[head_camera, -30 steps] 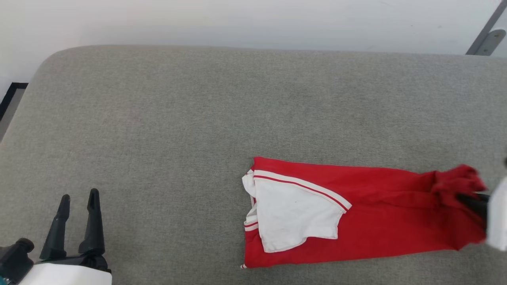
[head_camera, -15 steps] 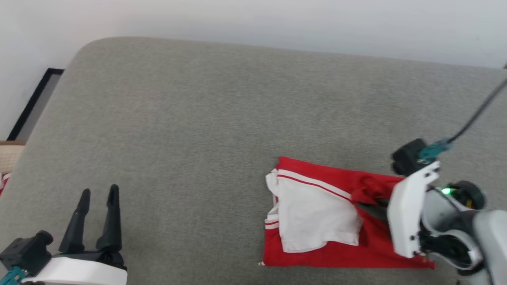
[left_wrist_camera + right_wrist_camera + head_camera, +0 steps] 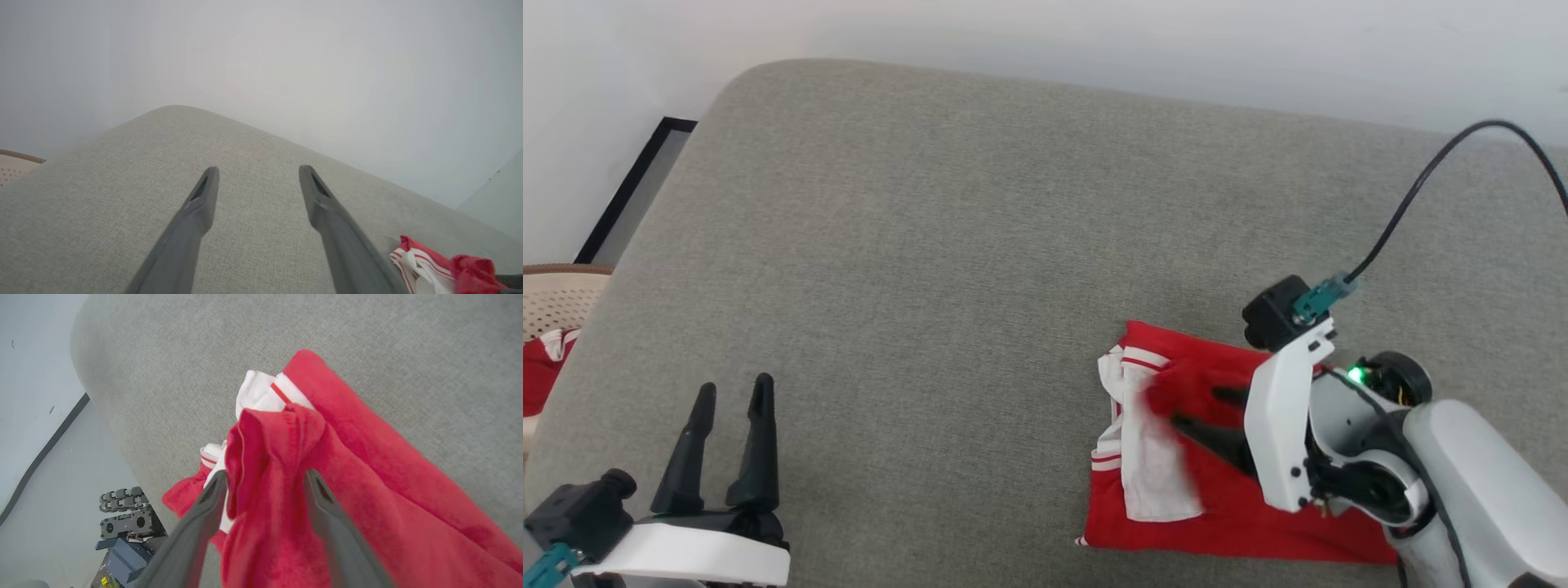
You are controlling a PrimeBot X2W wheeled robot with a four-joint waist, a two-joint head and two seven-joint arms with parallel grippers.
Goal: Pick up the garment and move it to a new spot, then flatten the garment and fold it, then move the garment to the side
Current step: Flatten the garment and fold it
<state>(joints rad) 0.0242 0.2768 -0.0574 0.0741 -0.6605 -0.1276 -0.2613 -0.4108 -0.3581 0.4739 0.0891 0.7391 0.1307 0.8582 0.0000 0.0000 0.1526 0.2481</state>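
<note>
Head view is showing the garment (image 3: pixel 1225 527) lying on the near right part of the grey cushion (image 3: pixel 931 245), its red body spreading flat and a white panel with red-and-white stripes lying at its left end. The right gripper (image 3: pixel 1194 407) is reaching over it from the right with its jaws standing wide apart. In the right wrist view a bunched red fold is sitting between the fingers (image 3: pixel 333 522), unclamped, and draping onto the cloth below. The left gripper (image 3: pixel 735 384) is hovering over bare cushion at the near left, well apart from the garment, its jaws spreading fully and holding nothing.
</note>
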